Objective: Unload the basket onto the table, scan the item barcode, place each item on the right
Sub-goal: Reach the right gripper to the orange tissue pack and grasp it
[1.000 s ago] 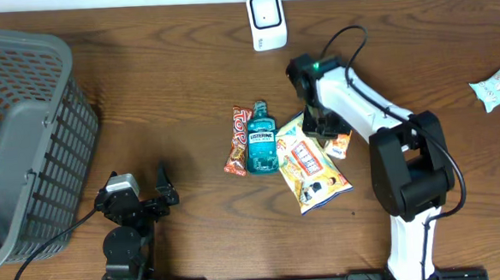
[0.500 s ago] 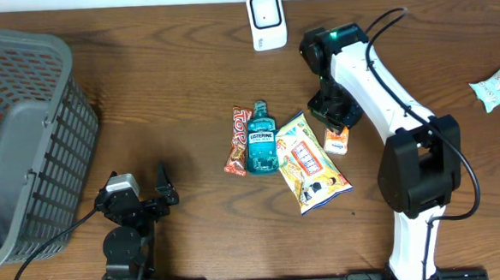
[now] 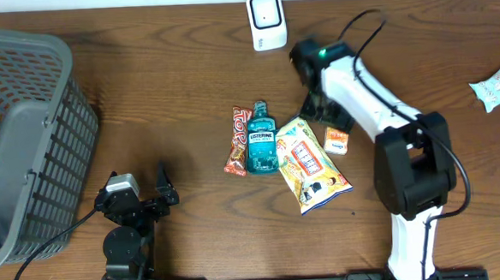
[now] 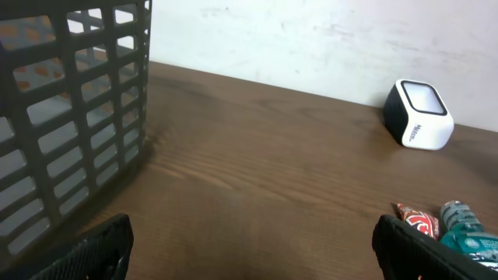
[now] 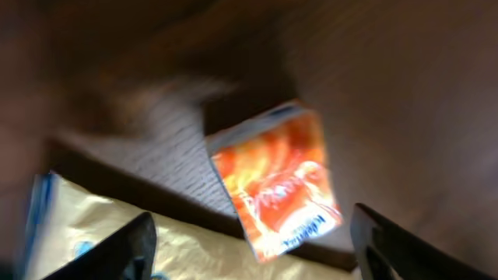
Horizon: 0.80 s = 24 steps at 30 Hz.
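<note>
Orange box (image 3: 337,140), unheld, flat on table (image 3: 170,93), well apart from scanner (image 3: 266,21).
Right gripper (image 5: 253,233): jaws wide, empty, over the box's scanner side. Left gripper (image 4: 249,249): jaws wide, empty, far from scanner, facing it.

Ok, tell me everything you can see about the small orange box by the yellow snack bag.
The small orange box is a glossy-looking carton, orange with a white edge, its print blurred. It lies flat on the wooden table, just right of the yellow snack bag; whether they touch is unclear. The right gripper hangs open above it, not gripping.
</note>
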Each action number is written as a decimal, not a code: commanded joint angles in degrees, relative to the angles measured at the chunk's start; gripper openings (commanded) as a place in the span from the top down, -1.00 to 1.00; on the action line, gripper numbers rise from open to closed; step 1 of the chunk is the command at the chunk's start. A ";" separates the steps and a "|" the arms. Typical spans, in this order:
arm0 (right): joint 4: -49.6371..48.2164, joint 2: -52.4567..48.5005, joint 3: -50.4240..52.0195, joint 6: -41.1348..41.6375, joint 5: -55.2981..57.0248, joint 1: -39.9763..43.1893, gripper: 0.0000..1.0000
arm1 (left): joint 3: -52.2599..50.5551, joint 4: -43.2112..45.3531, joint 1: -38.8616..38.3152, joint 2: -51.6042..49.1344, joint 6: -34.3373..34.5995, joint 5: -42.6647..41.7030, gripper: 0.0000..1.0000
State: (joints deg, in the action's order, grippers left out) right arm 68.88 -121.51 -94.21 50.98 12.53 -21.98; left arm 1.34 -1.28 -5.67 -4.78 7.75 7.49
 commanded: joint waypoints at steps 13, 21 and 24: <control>-13.51 -0.74 15.91 -4.50 -0.07 0.44 0.79 | -1.11 -2.12 0.24 -0.07 0.48 1.11 -0.96; -5.27 -0.74 9.94 -2.71 -5.70 2.64 0.97 | -1.11 -2.12 0.26 -0.07 0.50 1.11 -0.96; 2.86 -0.72 5.03 -1.27 -10.93 4.48 0.97 | -1.11 -2.12 0.24 -0.07 0.48 1.11 -0.96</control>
State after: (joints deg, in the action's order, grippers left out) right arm 68.47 -120.60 -85.97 47.57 8.75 -19.22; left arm 1.34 -1.26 -5.67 -4.78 7.75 7.49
